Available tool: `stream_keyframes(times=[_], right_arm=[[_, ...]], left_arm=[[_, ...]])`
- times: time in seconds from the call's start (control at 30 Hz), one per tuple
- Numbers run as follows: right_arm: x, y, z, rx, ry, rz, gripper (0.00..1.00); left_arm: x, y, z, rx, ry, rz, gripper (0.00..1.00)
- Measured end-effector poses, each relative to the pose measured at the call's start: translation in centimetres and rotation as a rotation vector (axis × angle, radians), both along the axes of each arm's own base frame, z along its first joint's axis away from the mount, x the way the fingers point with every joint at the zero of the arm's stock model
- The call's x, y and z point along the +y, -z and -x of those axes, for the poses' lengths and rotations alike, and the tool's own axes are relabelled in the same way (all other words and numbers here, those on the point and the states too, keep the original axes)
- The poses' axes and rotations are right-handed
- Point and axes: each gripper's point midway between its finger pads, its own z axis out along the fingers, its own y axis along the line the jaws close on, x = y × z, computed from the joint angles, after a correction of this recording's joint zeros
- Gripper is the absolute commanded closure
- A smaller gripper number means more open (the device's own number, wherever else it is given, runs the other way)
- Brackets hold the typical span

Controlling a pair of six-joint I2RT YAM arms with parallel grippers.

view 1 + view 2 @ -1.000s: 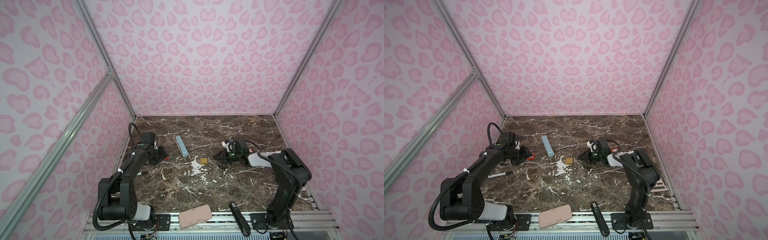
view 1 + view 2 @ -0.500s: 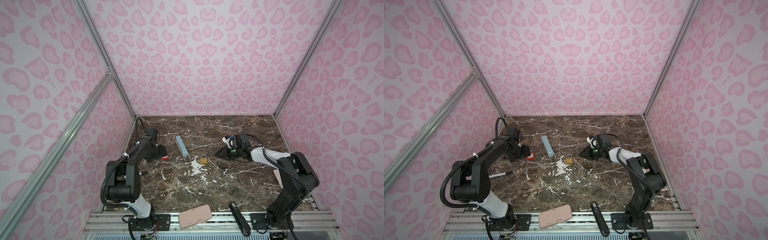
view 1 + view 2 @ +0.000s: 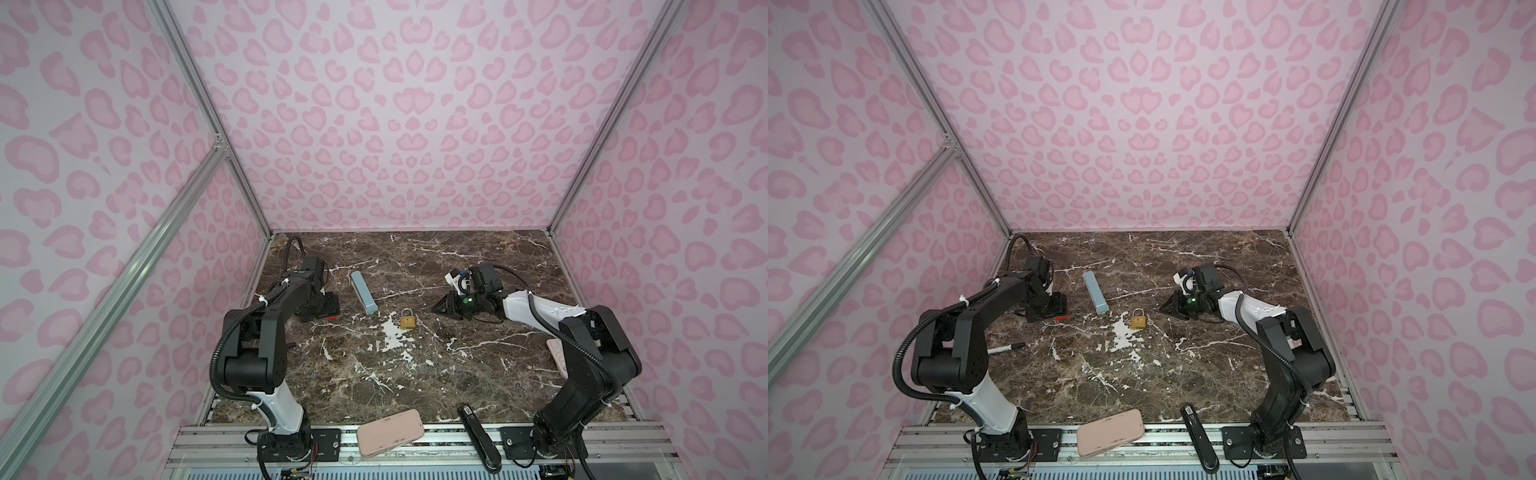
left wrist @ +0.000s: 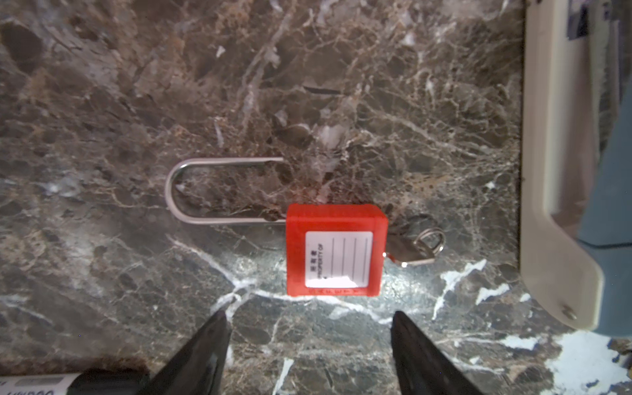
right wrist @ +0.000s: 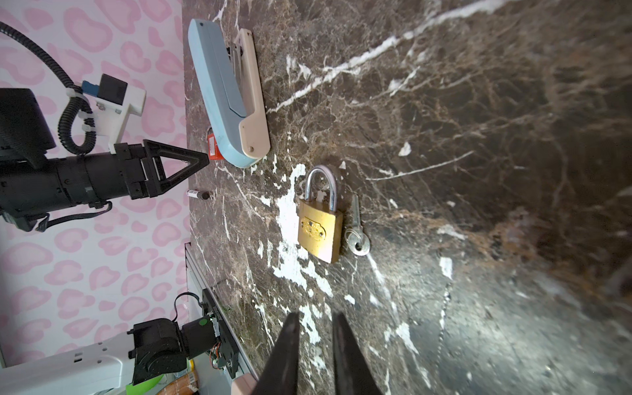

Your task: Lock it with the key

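We see the red padlock [image 4: 337, 249] lying flat on the marble table [image 3: 415, 374] at its left side, long shackle [image 4: 219, 189] sprung free at one end, a key [image 4: 410, 248] seated in its base. Our left gripper [image 4: 309, 345] hovers just above it, jaws spread wide and holding nothing. Beside it lies a blue stapler [image 3: 364, 291]. Mid-table, a brass padlock [image 5: 319, 225] rests with a loose silver key [image 5: 356, 229] alongside; our right gripper [image 5: 314, 342], jaws nearly together and empty, points toward it.

A red padlock [image 4: 337, 249] lies flat on the marble, shackle open, its key [image 4: 408, 251] inserted.
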Motion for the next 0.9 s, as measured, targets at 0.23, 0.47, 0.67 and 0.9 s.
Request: stream_keyframes(times=[0.23,0.47,0.67,0.9], right_arm=[[-0.4,0.3,0.2,0.007,-0.008,0.022,0.80],[-0.5,0.4,0.2,0.014,-0.005,0.024,0.80],[-0.7,0.3,0.6,0.019,-0.005,0.030,0.80],[-0.9,0.4,1.1,0.027,-0.004,0.033,0.79]], left_arm=[[-0.5,2.0,-0.2,0.035,0.012,0.002,0.25],[-0.6,2.5,-0.7,0.040,0.013,0.006,0.30],[-0.8,2.8,-1.6,0.033,0.013,0.011,0.37],[-0.8,2.8,-2.0,0.023,0.007,0.011,0.44]])
